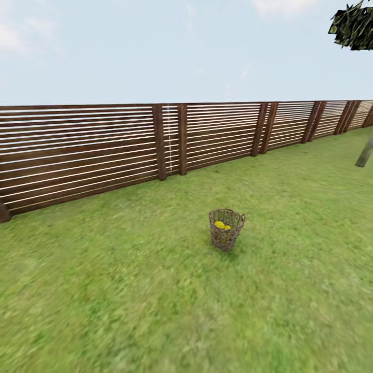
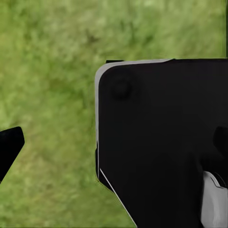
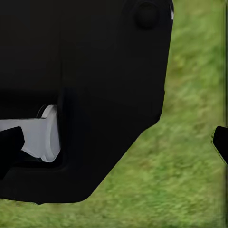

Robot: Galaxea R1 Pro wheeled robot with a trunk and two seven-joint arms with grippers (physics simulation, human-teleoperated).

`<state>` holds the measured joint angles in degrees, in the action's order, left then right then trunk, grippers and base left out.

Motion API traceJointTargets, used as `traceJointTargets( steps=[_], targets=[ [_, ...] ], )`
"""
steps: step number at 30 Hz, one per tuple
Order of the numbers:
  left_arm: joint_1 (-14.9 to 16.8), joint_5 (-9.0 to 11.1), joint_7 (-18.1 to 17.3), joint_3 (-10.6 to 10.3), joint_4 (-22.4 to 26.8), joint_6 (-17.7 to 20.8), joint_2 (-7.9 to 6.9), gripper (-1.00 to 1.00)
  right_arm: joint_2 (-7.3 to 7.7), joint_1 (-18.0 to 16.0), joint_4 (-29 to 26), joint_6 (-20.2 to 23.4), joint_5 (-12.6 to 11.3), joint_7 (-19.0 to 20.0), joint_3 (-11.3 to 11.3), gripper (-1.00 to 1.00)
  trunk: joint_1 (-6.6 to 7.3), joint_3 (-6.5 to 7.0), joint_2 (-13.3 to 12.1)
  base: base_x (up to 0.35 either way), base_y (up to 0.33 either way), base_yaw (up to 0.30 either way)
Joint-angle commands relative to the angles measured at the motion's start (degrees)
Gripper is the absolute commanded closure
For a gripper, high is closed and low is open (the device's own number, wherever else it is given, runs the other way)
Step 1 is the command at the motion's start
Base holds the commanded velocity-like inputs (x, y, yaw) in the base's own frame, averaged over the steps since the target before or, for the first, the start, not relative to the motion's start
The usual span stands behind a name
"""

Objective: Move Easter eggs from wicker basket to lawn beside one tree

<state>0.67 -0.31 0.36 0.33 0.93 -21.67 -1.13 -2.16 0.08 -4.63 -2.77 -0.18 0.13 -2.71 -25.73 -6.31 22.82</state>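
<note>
— Easter eggs (image 1: 223, 225) are sitting inside the wicker basket (image 1: 226, 235), showing as a patch of yellow just below its rim; how many are lying there is too small to tell.

— And the basket itself?

— It is standing upright on the lawn (image 1: 129, 290), out in the open, well short of the slatted wooden fence (image 1: 103, 145) running behind it. Nothing is touching it.

— Where are the fingers relative to it?

— Both arms seem to be hanging low beside the robot's dark body (image 2: 161, 142), so the basket is lying well ahead of the fingers, far out of reach. Each wrist camera is looking down past black housing onto grass.

— Apart or together?

— Apart. A dark tip is poking in at the picture's left edge and another at its right in each wrist view, wide apart.

— Which tree looks handy?

— A pale, leaning trunk (image 1: 364, 151) is rising at the far right, well apart from the basket, with dark foliage (image 1: 353, 26) above. My judgement: the robot is approaching, and must close in before reaching down.
</note>
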Motion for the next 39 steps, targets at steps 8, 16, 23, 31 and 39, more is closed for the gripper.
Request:
traceJointTargets(
  steps=[8, 16, 23, 31, 39],
  targets=[
    [0.04, -0.03, 0.07, 0.02, -0.05, -0.21, -0.01, -1.0, -0.04, 0.01, 0.07, -0.05, 0.01, 0.04, -0.36, -1.0, -0.06, -0.22, 0.1, 0.269, -0.125, 0.026],
    [0.06, -0.04, 0.05, 0.02, -0.05, -0.21, 0.02, -1.0, 0.03, 0.01, -0.06, -0.15, -0.07, -0.01, -0.2, -1.0, -0.06, -0.23, 0.1, 0.269, -0.121, 0.001],
    [0.04, -0.04, 0.04, 0.02, -0.05, -0.21, -0.01, -1.0, 0.03, 0.01, -0.18, -0.22, -0.08, -0.04, -0.19, -1.0, -0.06, -0.23, 0.1, 0.269, -0.12, 0.0],
    [0.04, -0.04, 0.05, 0.02, -0.05, -0.21, -0.01, -1.0, 0.05, 0.01, -0.2, -0.22, -0.08, -0.04, -0.14, -1.0, -0.06, -0.23, 0.1, 0.269, -0.12, 0.0],
    [0.04, -0.04, 0.01, 0.02, -0.05, -0.21, -0.01, -1.0, 0.06, 0.01, -0.18, -0.22, -0.08, -0.15, -0.02, -1.0, -0.06, -0.23, 0.1, 0.269, -0.12, 0.0]
  ],
)
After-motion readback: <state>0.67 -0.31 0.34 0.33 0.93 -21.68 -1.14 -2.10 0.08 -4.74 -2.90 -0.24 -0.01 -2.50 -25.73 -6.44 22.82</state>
